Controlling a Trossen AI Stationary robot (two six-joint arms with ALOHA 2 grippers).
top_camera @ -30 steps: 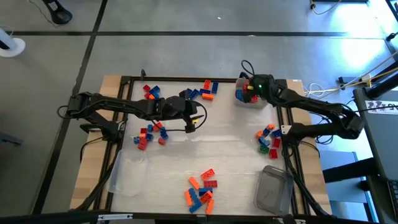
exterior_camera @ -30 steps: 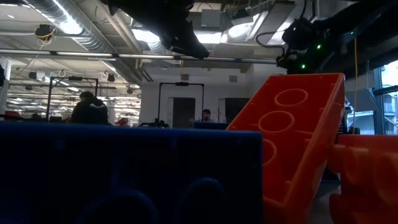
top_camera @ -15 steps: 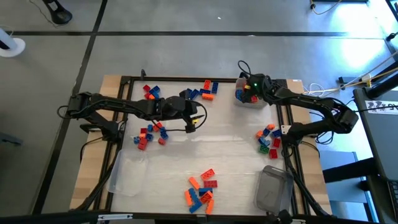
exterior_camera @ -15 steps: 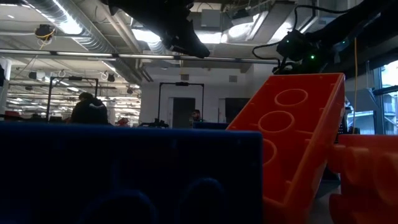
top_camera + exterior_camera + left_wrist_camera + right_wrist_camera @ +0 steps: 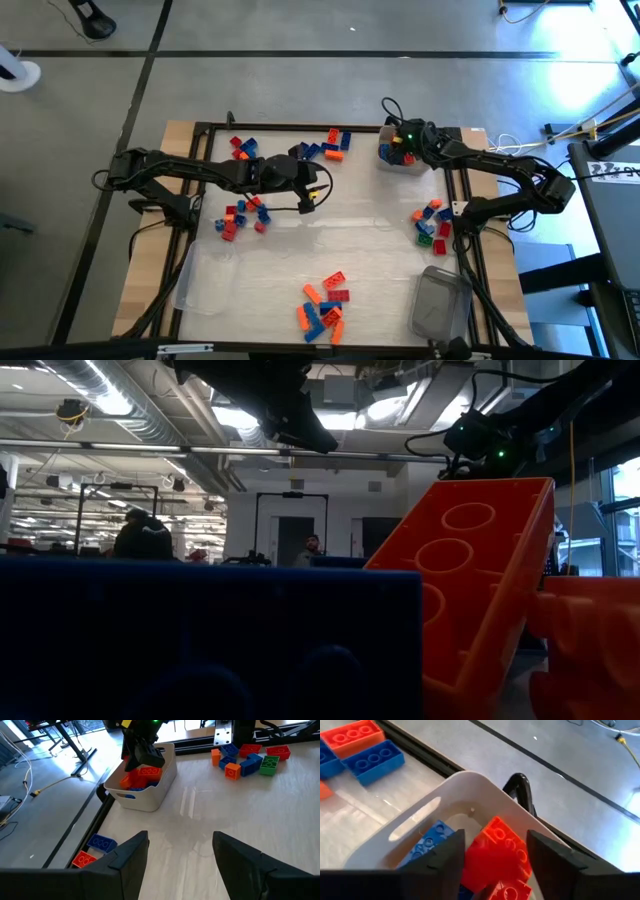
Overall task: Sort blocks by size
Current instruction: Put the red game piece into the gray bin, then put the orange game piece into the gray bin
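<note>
Jaws parted, the right gripper [image 5: 495, 862] hangs over a white tub [image 5: 400, 160] at the bench's far right corner, a red block [image 5: 496, 851] lying loose between them. The left gripper [image 5: 180, 857], jaws wide and empty, hovers mid-bench over bare surface. Other blocks [image 5: 322, 305] cluster along the bench [image 5: 370, 250] edges.

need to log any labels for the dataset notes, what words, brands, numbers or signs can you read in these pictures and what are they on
None can be read.
A sheet or sign at the right edge of the high view carries dark print: too small and blurred to read.
The blocks, the white tub and both arms show no legible marking.
</note>
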